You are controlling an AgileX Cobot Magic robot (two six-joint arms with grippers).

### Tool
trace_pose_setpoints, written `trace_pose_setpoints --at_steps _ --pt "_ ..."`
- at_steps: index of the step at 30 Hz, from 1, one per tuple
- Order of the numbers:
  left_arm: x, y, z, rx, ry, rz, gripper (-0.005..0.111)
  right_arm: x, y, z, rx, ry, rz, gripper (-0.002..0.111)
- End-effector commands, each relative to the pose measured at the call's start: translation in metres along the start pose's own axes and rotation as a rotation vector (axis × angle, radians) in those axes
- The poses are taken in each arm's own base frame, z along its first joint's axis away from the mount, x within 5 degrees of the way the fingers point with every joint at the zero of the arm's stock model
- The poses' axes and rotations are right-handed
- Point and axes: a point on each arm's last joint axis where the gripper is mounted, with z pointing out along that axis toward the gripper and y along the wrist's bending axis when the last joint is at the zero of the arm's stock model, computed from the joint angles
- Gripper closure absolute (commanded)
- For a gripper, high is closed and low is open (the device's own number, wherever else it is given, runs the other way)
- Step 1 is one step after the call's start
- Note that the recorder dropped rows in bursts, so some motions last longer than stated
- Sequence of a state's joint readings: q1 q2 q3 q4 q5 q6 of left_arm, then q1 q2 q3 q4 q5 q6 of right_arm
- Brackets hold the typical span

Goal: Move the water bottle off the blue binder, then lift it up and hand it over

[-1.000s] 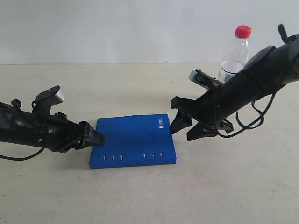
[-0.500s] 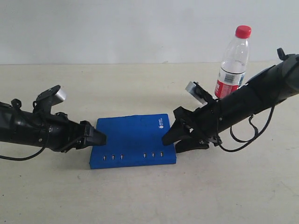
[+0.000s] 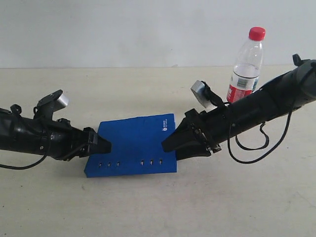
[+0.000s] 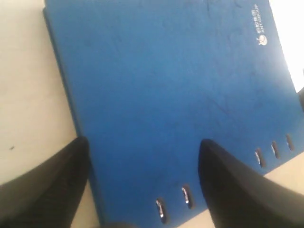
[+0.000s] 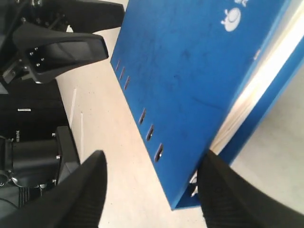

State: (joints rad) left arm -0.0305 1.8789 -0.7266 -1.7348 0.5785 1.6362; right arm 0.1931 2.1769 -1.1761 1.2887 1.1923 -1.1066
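The blue binder [image 3: 132, 142] lies on the table between both arms, slightly skewed, its right side tilted up. The water bottle [image 3: 246, 61] stands upright on the table at the back right, off the binder and partly behind the right arm. My left gripper [image 3: 102, 145] is open at the binder's left edge; in the left wrist view its gripper [image 4: 142, 142] straddles the blue binder [image 4: 161, 85] near the rivets. My right gripper [image 3: 170, 146] is open against the binder's right edge; in the right wrist view its gripper [image 5: 154, 154] spans the blue binder's [image 5: 190, 71] near corner, one finger touching the white page edge.
The beige table [image 3: 158, 207] ends at a white wall [image 3: 123, 29] behind. A black cable [image 3: 249, 157] loops under the right arm. The right wrist view also shows the left arm's fingers [image 5: 61, 45] beyond the binder.
My right gripper moved leftward onto the binder's right edge. The binder slid left and turned a little. The left arm and the bottle stayed put.
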Motion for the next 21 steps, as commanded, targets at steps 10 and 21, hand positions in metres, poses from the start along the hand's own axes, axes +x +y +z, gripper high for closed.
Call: trace_pose_setpoints --at_steps 10,21 --pt "-0.017 -0.009 -0.002 0.104 -0.056 0.009 0.045 -0.004 0.022 0.018 -0.076 -0.017 -0.107 0.075" --pt "-0.030 0.010 -0.005 -0.140 -0.083 0.014 0.045 -0.011 0.012 0.017 0.030 -0.085 -0.141 0.108"
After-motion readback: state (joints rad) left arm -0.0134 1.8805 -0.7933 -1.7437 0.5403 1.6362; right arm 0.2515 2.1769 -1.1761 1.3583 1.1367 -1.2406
